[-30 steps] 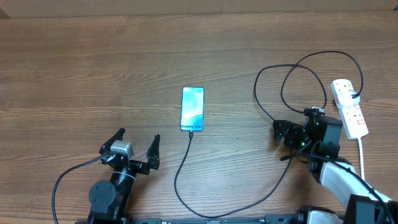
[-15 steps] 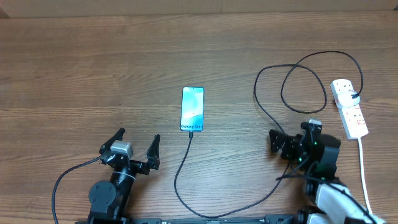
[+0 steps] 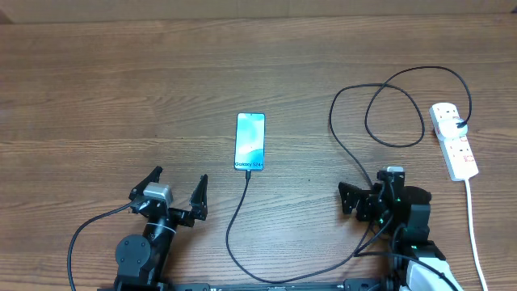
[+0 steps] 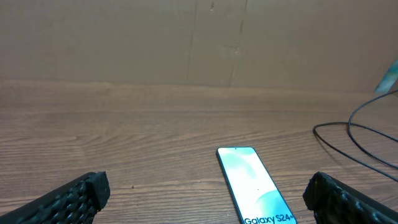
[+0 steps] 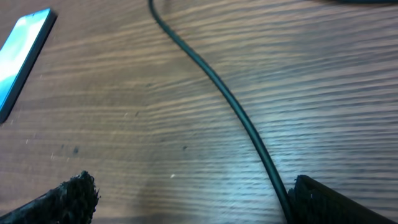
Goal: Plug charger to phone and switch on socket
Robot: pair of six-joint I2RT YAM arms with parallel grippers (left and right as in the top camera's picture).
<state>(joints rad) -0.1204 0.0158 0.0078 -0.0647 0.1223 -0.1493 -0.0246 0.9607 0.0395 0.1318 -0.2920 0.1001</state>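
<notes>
The phone (image 3: 250,142) lies flat at mid-worktop (image 3: 121,81), with the charger (image 5: 233,102) ending at its near edge; full seating cannot be confirmed. The socket (image 3: 454,141) lies far right. The left tool (image 3: 180,174) and right tool (image 3: 346,200) are both spread wide and empty. The charger is judged limp and best gripped at its rigid tip. The socket is judged light and may slide when pressed.

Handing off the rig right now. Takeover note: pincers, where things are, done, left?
Left pincer: open, empty, at the front edge of the wooden table.
Right pincer: open, empty, low over the thin black charger cable.
Slim smartphone with light blue screen: flat mid-table; cable tip looks seated in its near end.
White power strip: far right, black plug in it.
Left: switch state too small to tell; check it, press if off.
</notes>
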